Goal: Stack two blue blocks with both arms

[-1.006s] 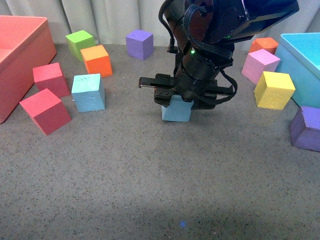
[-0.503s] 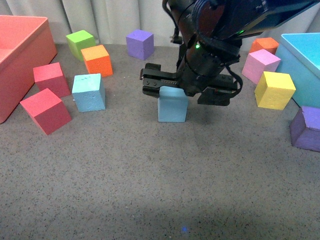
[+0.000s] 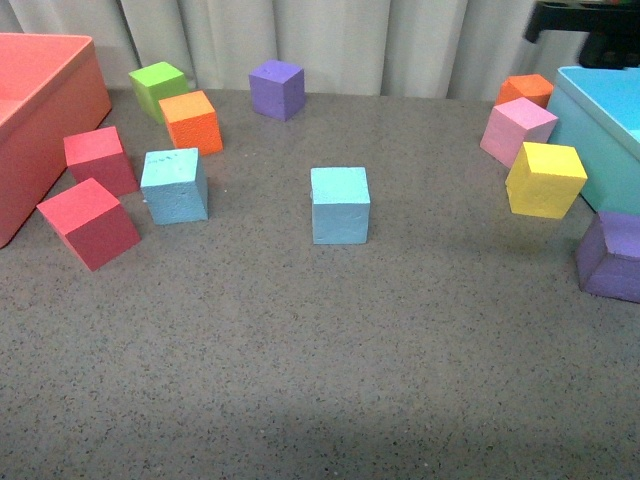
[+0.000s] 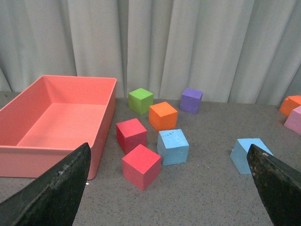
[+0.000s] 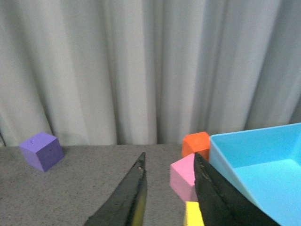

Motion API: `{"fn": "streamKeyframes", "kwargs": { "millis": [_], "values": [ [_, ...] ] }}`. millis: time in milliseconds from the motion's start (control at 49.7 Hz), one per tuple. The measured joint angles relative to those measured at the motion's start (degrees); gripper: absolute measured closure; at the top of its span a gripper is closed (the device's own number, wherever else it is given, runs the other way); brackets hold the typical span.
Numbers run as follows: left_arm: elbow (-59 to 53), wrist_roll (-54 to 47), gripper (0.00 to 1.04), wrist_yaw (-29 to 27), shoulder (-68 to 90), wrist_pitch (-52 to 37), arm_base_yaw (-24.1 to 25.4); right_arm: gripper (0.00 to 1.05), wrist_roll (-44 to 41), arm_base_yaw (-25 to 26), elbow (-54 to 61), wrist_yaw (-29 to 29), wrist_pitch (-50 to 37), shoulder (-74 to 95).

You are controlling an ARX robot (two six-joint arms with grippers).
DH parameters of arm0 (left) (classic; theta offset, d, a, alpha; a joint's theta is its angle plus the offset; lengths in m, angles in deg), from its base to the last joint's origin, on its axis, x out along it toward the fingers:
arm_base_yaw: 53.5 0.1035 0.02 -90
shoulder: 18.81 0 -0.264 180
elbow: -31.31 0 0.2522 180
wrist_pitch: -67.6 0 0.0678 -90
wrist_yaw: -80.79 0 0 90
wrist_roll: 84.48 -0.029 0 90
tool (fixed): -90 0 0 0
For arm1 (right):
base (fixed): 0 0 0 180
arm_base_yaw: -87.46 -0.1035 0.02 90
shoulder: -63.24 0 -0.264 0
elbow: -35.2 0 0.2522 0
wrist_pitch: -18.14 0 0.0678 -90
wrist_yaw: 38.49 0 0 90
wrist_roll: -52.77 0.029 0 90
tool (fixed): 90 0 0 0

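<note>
Two sky-blue blocks stand apart on the grey table. One blue block [image 3: 340, 205] is in the middle; the speckled blue block [image 3: 175, 185] is to its left, next to the red cubes. The left wrist view shows the speckled block [image 4: 173, 146] and the middle block [image 4: 247, 154], which is partly behind a finger. My left gripper [image 4: 168, 145] is wide open and empty, well back from both blocks. My right gripper [image 5: 169, 155] is open and empty, raised near the turquoise bin. Only a black part of the right arm [image 3: 585, 25] shows in the front view.
A red bin [image 3: 45, 110] stands at the left and a turquoise bin [image 3: 600, 130] at the right. Two red cubes [image 3: 90, 220], green [image 3: 158, 85], orange [image 3: 193, 120] and purple [image 3: 277, 88] cubes lie at the back left. Pink [image 3: 517, 130], yellow [image 3: 545, 178] and purple [image 3: 610, 255] cubes lie at the right.
The right arm was over the middle blue block with its gripper around it. It has let go and drawn away up and to the right. The block stands free on the table.
</note>
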Motion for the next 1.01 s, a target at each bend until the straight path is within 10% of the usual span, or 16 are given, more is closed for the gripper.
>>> {"fn": "streamKeyframes", "kwargs": {
  "millis": [121,1006],
  "values": [
    [0.0,0.0,0.07,0.0,0.0,0.0,0.0,1.04,-0.9,2.9,9.8,-3.7,-0.3,-6.6],
    [0.0,0.0,0.07,0.0,0.0,0.0,0.0,1.04,-0.8,16.2,31.8,-16.7,26.9,-56.1]
  ]
}}
